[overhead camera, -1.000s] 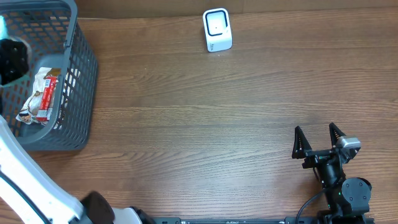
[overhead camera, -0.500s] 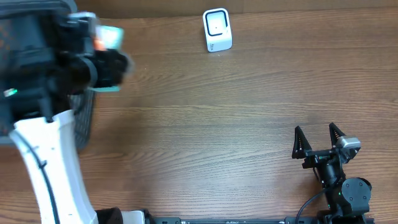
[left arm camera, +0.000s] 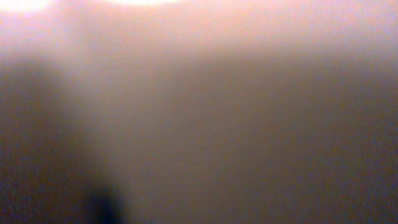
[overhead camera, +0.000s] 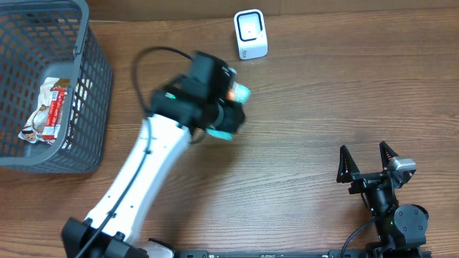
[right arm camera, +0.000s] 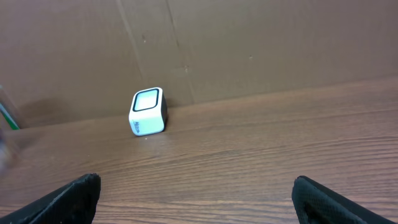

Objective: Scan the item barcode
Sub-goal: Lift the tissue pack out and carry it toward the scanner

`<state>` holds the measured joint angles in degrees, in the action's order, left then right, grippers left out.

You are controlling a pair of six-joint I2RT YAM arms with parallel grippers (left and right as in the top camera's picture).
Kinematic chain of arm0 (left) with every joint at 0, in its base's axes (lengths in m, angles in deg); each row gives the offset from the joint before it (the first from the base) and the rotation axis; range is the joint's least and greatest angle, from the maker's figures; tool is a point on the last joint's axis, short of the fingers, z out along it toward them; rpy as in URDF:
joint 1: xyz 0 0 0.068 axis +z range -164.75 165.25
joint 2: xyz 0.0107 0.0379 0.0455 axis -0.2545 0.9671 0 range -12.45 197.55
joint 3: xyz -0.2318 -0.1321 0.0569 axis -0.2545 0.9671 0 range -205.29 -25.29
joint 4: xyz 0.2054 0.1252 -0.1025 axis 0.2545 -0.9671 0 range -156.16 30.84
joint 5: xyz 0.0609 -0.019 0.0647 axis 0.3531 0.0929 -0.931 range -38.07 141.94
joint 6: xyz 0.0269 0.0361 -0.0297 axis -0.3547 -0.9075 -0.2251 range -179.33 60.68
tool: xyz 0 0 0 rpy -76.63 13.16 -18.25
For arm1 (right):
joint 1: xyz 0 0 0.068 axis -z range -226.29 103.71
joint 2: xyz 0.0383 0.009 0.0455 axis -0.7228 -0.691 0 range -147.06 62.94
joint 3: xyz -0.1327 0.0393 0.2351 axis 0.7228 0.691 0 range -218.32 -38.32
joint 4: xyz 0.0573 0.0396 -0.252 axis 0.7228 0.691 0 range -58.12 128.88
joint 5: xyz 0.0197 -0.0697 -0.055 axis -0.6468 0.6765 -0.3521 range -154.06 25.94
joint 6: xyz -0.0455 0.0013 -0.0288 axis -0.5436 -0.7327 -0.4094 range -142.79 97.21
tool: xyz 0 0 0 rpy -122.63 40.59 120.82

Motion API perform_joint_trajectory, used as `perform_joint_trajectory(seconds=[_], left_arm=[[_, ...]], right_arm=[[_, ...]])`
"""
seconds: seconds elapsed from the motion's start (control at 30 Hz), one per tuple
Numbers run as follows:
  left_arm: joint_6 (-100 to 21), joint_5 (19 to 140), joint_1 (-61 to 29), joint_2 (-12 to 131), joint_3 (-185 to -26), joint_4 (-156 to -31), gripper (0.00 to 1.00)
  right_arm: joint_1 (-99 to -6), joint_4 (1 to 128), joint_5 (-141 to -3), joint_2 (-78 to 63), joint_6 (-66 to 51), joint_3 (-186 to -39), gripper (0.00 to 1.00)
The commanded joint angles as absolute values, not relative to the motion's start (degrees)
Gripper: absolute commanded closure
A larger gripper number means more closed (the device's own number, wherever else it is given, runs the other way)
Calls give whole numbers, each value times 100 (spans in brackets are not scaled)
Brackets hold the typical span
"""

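My left gripper [overhead camera: 231, 111] hovers over the middle of the table, shut on a teal item [overhead camera: 242, 93] that carries an orange spot. Motion blurs both. The left wrist view is a featureless brown blur, so the jaws and the barcode do not show there. The white barcode scanner [overhead camera: 250, 34] stands at the table's far edge, up and to the right of the held item; it also shows as the white scanner [right arm camera: 148, 111] before a cardboard wall. At the near right, my right gripper [overhead camera: 367, 161] rests open, and nothing lies between the fingers of the right gripper [right arm camera: 196, 186].
A grey mesh basket [overhead camera: 93, 79] stands at the far left with a red and white snack packet [overhead camera: 49, 109] inside. A brown cardboard wall [right arm camera: 249, 50] closes off the back of the table.
My left arm came down from above the basket with the teal item and swung right, to the middle of the table. The right arm has not moved.
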<state>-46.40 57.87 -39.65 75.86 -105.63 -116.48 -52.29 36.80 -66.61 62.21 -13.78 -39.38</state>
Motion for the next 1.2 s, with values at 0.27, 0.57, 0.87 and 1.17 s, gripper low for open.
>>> perform_joint_trajectory(seconds=[0.27,0.57,0.87,1.17], left_arm=[[-3816,5136,-5320,8441,-9485,-10505,59],[-3741,5241,-5451,9293,-9485,-10046,50],[-3748,5365,-5451,9317,-9538,-10043,0],[-3752,5592,-5451,9116,-10384,-10415,0]], right_arm=[[-5200,3652,-6630,6278,-1338,-3877,0],[-5200,3652,-6630,6278,-1338,-3877,0],[-5200,3652,-6630,6278,-1338,-3877,0],[-5200,3652,-6630,6278,-1338,-3877,0]])
